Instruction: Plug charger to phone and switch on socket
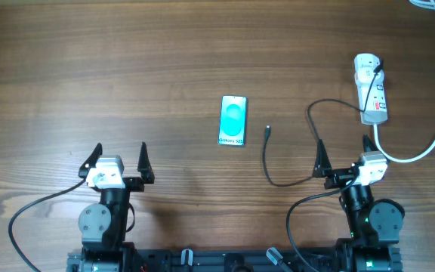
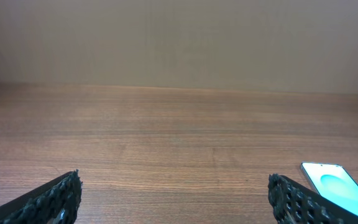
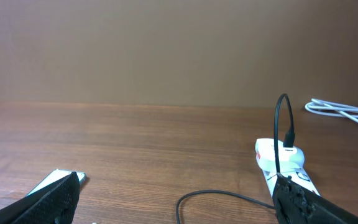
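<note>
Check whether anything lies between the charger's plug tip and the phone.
Nothing visible does. The charger tip lies on the table beside the phone, apart from it, with only bare wood between them.

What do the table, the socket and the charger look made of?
The table: matte wood or wood-look laminate, by its grain. The socket: smooth white moulded plastic, slightly glossy. The charger: thin black cable, likely rubber or plastic sheathed, since it lies in loose curves.

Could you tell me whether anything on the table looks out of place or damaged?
Nothing stands out. The phone lies flat, screen lit; the charger tip lies loose beside it; the socket looks intact.
</note>
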